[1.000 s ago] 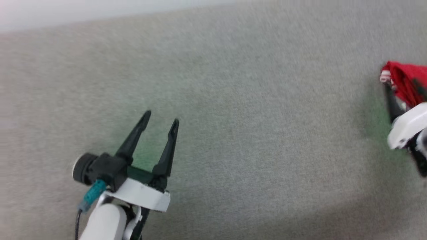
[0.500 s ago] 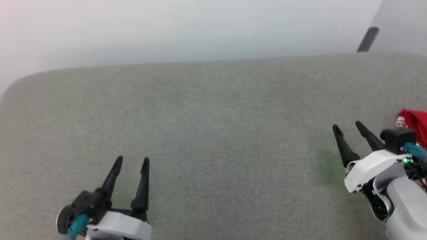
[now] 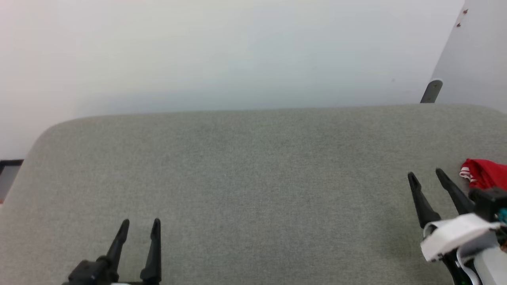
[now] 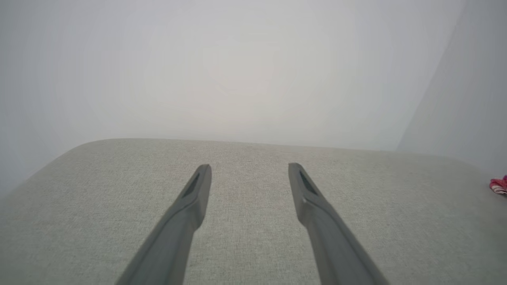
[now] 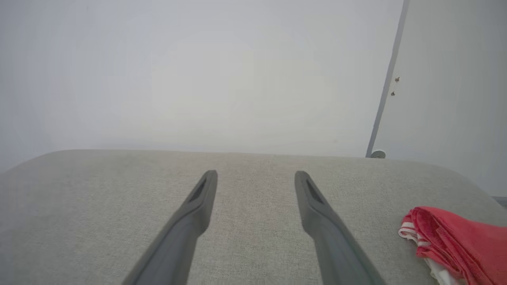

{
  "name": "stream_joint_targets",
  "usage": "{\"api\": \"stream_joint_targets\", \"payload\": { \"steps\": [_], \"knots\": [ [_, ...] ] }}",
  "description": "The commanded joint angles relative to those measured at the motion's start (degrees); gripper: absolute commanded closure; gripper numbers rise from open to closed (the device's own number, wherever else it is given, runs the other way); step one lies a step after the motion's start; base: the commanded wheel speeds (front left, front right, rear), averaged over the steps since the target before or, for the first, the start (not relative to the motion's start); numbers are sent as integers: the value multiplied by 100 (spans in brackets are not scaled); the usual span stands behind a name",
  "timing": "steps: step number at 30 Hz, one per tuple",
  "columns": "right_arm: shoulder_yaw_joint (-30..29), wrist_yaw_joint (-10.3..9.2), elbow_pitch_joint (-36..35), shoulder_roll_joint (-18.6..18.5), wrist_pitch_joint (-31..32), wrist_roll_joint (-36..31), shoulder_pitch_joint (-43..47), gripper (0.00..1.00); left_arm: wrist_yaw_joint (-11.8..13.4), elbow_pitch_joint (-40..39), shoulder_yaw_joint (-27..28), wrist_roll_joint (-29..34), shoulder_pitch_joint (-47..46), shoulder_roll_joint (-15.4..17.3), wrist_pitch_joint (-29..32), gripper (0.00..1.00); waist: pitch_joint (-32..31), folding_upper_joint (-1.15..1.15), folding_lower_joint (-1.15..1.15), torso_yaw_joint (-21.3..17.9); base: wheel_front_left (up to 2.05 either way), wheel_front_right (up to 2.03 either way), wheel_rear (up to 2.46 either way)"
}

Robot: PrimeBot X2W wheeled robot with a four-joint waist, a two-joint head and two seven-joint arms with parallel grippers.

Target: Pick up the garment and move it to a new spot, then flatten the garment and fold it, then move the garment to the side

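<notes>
**Red garment folded at the right edge, both grippers empty**

The garment (image 3: pixel 485 180) lies folded on the grey fabric surface (image 3: pixel 253 178), at the far right of the head view, with red folds and a strip of red-and-white striped trim showing. The right gripper (image 3: pixel 425 174) hangs just to its left, apart from the cloth, its two dark fingers spread and holding nothing. In the right wrist view the garment sits off to the right of those fingers. The left gripper (image 3: pixel 140 222) is well apart at the lower left, jaws likewise spread and empty over bare fabric. A pale wall (image 3: pixel 237 51) rises behind the surface.
</notes>
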Motion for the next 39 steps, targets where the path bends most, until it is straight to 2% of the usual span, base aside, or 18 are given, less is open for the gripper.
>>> {"api": "stream_joint_targets", "payload": {
  "steps": [1,13,23,39],
  "knots": [
    [-77,-7,-101,0,-24,-37,159,0,-13,-51,17,-28,103,3,5,0,-85,0,0,-52,0,0,0],
    [-777,-7,-1260,94,253,-339,1234,0,-13,-526,204,-225,978,40,5,0,-261,0,0,-128,0,0,0],
    [-1353,-7,-2161,389,637,-583,1916,0,-13,-839,228,-111,1274,-13,5,0,-268,0,0,-63,0,0,0],
    [-1502,-7,-2510,632,868,-673,2142,0,-13,-916,214,-122,1284,-86,5,0,-328,0,0,-94,0,0,0]
  ]
}}
